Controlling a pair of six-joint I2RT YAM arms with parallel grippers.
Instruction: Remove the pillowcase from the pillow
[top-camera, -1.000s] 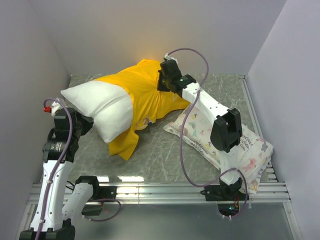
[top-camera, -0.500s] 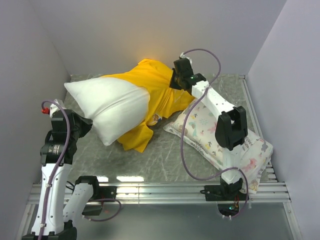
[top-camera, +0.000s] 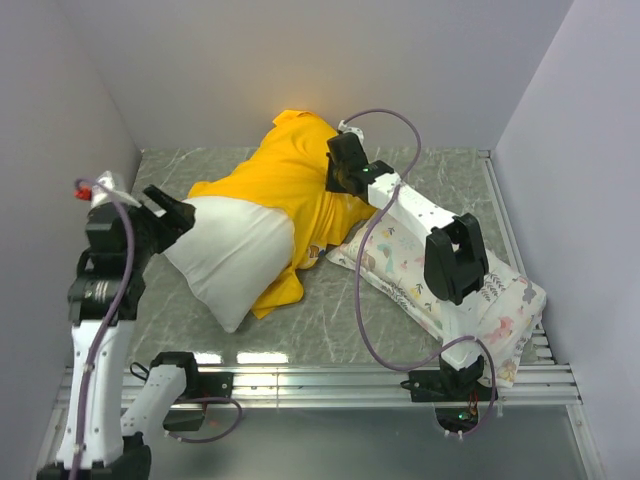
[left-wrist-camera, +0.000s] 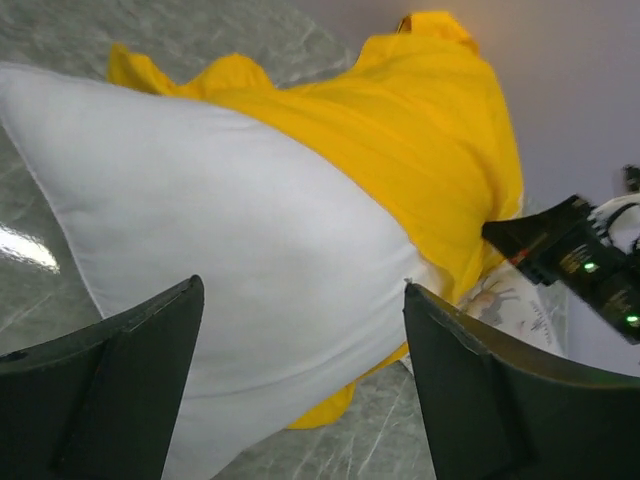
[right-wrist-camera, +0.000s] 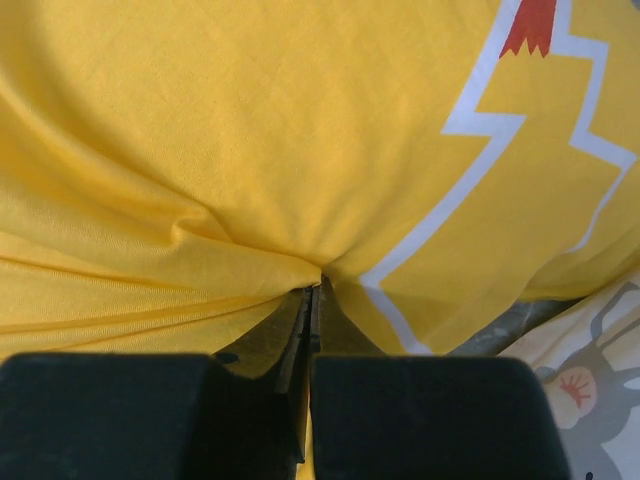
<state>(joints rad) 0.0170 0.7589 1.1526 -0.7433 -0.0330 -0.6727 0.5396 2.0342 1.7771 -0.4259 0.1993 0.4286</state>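
Observation:
The plain white pillow (top-camera: 232, 258) lies on the table at the left, its far end still inside the yellow pillowcase (top-camera: 285, 175). My left gripper (top-camera: 178, 214) hovers at the pillow's bare left end, open, with nothing between its fingers. In the left wrist view the pillow (left-wrist-camera: 230, 230) and pillowcase (left-wrist-camera: 410, 130) lie beyond the spread left gripper (left-wrist-camera: 303, 290). My right gripper (top-camera: 338, 178) is shut on the pillowcase at its raised far end. The right wrist view shows the right gripper (right-wrist-camera: 315, 285) pinching a fold of the pillowcase (right-wrist-camera: 250, 120).
A white pillow printed with small pastel figures (top-camera: 495, 295) lies at the right under the right arm; its corner (right-wrist-camera: 600, 385) shows in the right wrist view. Grey walls close in the marble-patterned table (top-camera: 330, 310) on three sides.
My left gripper has opened and let go of the pillow, which has dropped onto the table. The right gripper has moved down, still holding the pillowcase.

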